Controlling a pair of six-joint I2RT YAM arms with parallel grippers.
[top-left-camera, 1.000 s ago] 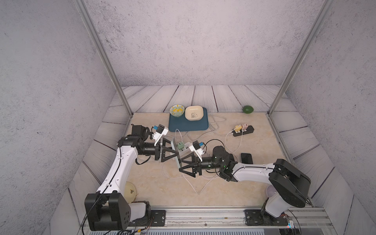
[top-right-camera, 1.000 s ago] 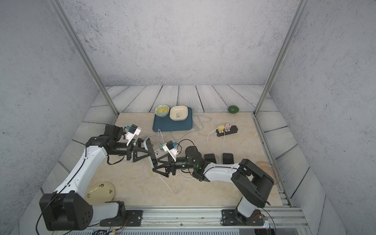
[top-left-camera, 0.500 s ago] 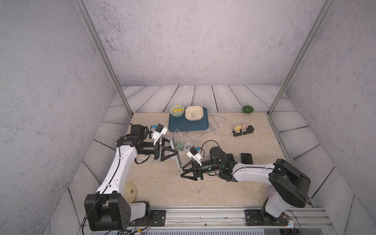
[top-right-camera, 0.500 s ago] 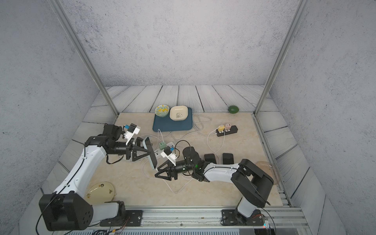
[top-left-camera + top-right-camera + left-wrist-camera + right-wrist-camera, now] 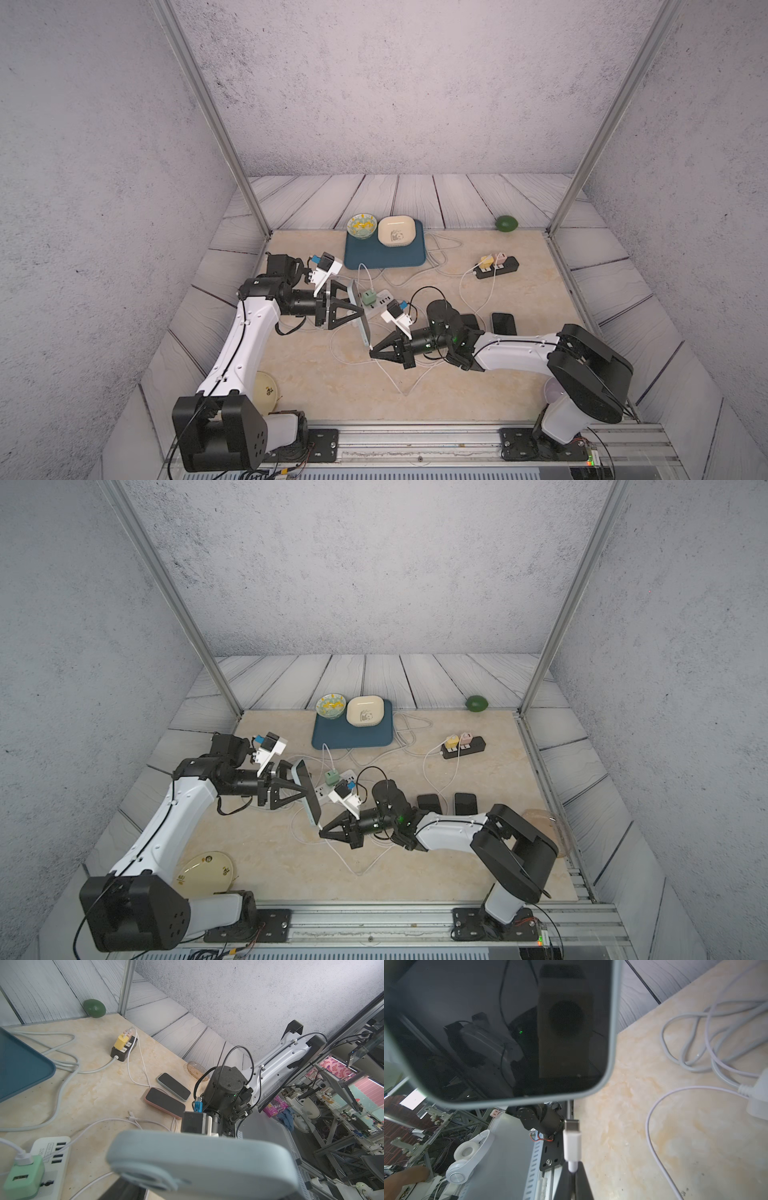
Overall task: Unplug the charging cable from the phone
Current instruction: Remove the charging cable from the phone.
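My left gripper [image 5: 354, 313] is gripping the phone [image 5: 360, 316], which has a pale blue-grey case, and holds it on edge above the table in both top views [image 5: 306, 793]. The case's back fills the lower middle of the left wrist view [image 5: 207, 1167] and hides the jaws. My right gripper [image 5: 372, 353] is shut on the white charging cable [image 5: 390, 380] just behind its plug. In the right wrist view the plug [image 5: 572, 1142] sticks out past the gripper [image 5: 572, 1169]. Its metal tip shows, with a small gap to the phone's [image 5: 488, 1022] bottom edge.
A white power strip with a green charger [image 5: 368, 297] lies behind the phone. A black power strip [image 5: 496, 266], a blue tray [image 5: 384, 253] with two bowls, two other phones [image 5: 503, 323], a green fruit [image 5: 507, 223] and a yellow plate [image 5: 266, 388] are around. Loose cables cross the table.
My right gripper went from wide open to shut, closing on the cable at the phone's lower end. The left arm kept the phone almost still.
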